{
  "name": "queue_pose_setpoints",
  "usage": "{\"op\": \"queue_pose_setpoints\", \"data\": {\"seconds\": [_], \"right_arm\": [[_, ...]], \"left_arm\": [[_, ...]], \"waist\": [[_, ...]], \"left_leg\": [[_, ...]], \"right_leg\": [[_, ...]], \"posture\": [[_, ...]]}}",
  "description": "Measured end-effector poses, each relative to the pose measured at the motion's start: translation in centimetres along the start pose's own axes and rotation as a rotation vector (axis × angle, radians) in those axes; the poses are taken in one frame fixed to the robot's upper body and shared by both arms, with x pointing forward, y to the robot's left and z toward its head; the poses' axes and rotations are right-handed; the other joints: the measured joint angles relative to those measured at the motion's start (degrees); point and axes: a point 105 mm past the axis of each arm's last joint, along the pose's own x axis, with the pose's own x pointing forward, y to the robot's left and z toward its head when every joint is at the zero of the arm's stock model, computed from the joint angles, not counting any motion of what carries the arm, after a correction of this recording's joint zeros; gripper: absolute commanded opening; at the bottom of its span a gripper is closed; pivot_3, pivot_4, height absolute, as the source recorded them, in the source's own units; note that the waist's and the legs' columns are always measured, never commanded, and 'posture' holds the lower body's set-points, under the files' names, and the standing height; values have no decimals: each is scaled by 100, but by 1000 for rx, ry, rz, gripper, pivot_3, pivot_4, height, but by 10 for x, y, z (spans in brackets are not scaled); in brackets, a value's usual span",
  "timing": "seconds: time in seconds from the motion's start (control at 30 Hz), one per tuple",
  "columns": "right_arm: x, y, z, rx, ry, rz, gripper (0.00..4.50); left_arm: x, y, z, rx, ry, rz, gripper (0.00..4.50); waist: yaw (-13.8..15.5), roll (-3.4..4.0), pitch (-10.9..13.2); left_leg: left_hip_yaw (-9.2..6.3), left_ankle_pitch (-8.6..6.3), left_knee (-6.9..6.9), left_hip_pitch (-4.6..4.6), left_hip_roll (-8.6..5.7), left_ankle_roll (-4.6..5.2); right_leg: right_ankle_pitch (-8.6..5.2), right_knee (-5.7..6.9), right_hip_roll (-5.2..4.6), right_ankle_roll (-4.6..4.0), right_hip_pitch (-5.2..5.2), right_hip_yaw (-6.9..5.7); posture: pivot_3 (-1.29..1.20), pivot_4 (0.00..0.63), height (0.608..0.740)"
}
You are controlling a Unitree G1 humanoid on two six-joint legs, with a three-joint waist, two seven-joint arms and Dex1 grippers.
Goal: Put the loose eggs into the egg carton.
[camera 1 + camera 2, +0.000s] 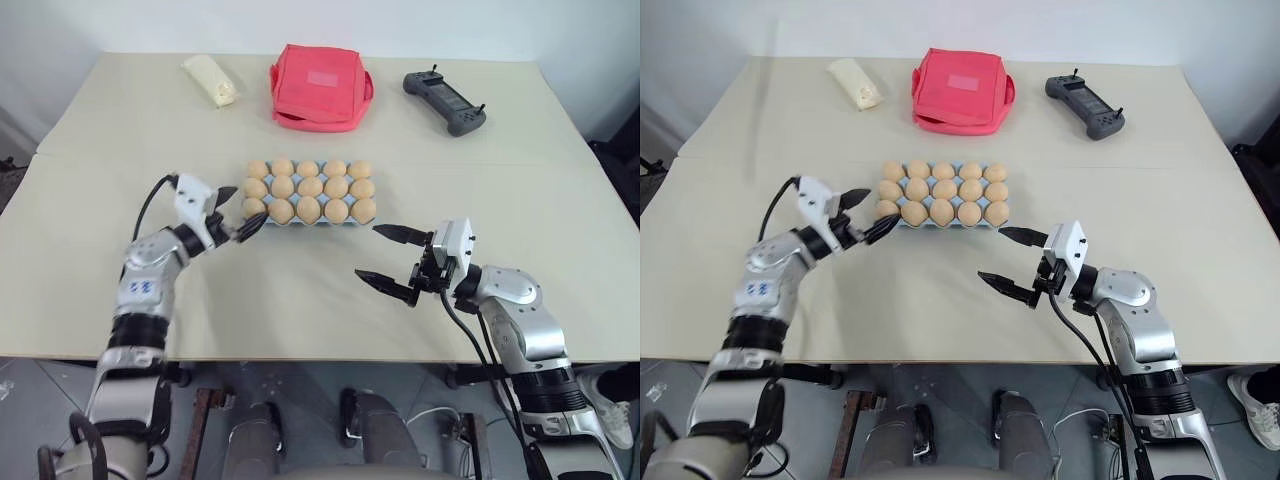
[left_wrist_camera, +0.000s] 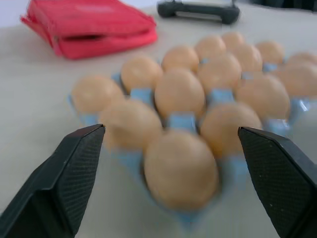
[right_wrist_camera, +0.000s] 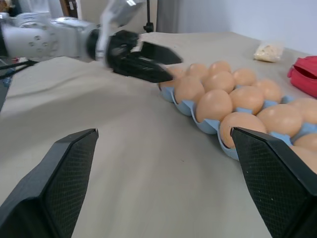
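The egg carton (image 1: 310, 222) lies in the middle of the table (image 1: 560, 180), and all fifteen cups hold eggs (image 1: 309, 187), three rows of five. The left claw (image 1: 238, 212) sits at the carton's near left corner, pointing at it, fingers spread wide with nothing between them; in the left wrist view the corner egg (image 2: 181, 168) lies right in front of the gap between the two fingers (image 2: 74, 168). The right claw (image 1: 388, 260) hangs over bare table, nearer than the carton's right end and apart from it, also spread wide and empty. Behind the carton lie a red bag (image 1: 320, 88), a pale wrapped lump (image 1: 211, 80) to its left and a dark handheld controller (image 1: 445, 102) to its right
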Motion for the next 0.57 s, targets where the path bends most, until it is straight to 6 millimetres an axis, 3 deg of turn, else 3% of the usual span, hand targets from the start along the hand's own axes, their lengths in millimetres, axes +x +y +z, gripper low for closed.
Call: {"op": "queue_pose_setpoints", "data": {"seconds": [0.17, 0.3, 0.4, 0.57], "right_arm": [[-6, -6, -2, -4, 23, -3, 4500], [-15, -18, -5, -3, 61, -7, 4500], [-17, -23, -7, 2, 70, -2, 4500], [-20, -27, -12, 10, 79, -2, 4500]], "left_arm": [[-50, 12, 4, 100, 38, 19, 4476], [-91, 17, -14, 125, 149, 42, 4476], [-103, 12, -16, 118, 166, 44, 4476], [-101, 7, -4, 137, 142, 39, 4476]], "waist": [[26, 0, 0], [27, 1, 0], [50, 1, 1], [46, 1, 0]], "left_leg": [[0, -2, 3, 1, 1, 1], [-32, -8, 1, 4, -1, -2], [-43, -20, 0, 1, 0, -22], [-41, -18, -1, -1, -2, -18]], "right_leg": [[-3, -1, -6, -5, 0, 0], [-4, -3, -14, -7, -1, 4], [-5, -4, -15, -10, -1, -2], [-5, -5, -17, -9, 0, -2]], "posture": [[0, 150, 740], [0, 150, 740], [0, 150, 740], [0, 150, 740]]}}
